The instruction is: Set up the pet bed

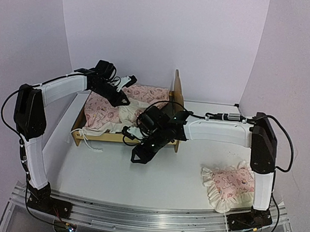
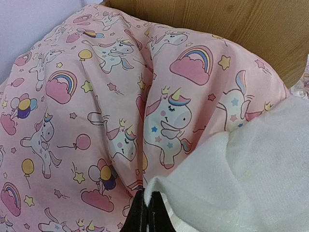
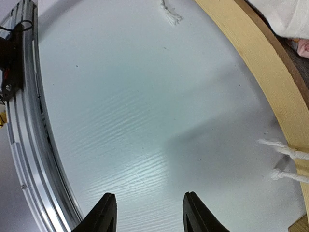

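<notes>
The pet bed [image 1: 175, 86] is a light wooden frame at the back middle of the table, its headboard [image 2: 231, 24] on the right. A pink unicorn-print blanket [image 1: 103, 114] with a white fleece underside [image 2: 260, 174] lies bunched over it. My left gripper [image 1: 122, 98] hovers over the bed, shut on a folded edge of that blanket [image 2: 96, 96]; its fingertips [image 2: 140, 212] pinch the white fold. My right gripper [image 1: 140, 156] hangs open over the bare table in front of the bed's near rail [image 3: 260, 63], with nothing between its fingers [image 3: 107, 215].
A small pink ruffled pillow [image 1: 229, 185] lies on the table at the front right, beside the right arm's base. White cord ends [image 3: 286, 151] trail from the bed rail onto the table [image 1: 141, 183]. A metal rail [image 3: 24, 121] runs along the table's near edge.
</notes>
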You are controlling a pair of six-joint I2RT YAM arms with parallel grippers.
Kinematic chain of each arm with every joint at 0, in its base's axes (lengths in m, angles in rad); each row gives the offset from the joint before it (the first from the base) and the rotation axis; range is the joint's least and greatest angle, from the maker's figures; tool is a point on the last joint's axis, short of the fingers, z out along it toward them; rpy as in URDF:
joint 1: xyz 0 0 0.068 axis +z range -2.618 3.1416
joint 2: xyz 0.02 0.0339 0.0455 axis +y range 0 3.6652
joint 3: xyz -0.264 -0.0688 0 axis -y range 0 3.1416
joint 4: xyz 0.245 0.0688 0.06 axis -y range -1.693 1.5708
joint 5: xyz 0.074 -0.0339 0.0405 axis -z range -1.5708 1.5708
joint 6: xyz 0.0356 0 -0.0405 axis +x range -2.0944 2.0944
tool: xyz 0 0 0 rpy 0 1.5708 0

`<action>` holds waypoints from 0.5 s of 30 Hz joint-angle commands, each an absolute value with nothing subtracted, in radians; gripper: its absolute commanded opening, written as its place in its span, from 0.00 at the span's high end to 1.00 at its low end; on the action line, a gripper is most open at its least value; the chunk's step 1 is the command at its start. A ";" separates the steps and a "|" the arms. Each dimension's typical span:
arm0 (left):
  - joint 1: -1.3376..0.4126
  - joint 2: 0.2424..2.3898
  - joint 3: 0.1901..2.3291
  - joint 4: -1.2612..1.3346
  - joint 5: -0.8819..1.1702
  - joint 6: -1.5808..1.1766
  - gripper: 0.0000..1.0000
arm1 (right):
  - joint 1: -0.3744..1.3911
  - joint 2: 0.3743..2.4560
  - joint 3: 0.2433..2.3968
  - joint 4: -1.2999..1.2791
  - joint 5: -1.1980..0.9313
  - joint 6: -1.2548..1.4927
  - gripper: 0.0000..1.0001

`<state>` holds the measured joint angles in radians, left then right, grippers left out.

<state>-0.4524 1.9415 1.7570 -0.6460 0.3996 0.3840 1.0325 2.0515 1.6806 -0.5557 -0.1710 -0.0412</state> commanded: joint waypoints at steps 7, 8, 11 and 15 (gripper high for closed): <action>-0.437 1.926 1.753 -0.610 0.406 0.411 1.00 | 1.026 1.872 1.434 -0.457 0.011 -0.057 0.60; -0.437 1.926 1.752 -0.610 0.409 0.410 1.00 | 1.027 1.867 1.396 -0.390 0.052 -0.056 0.62; -0.437 1.927 1.752 -0.611 0.417 0.408 1.00 | 1.027 1.856 1.248 -0.145 0.178 -0.043 0.63; -0.437 1.924 1.750 -0.615 0.427 0.404 1.00 | 1.028 1.872 1.084 0.212 0.336 -0.044 0.63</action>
<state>-0.4458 1.9419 1.7515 -0.6437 0.4093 0.3958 1.0283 1.8717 1.1966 -0.1868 0.1312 -0.0513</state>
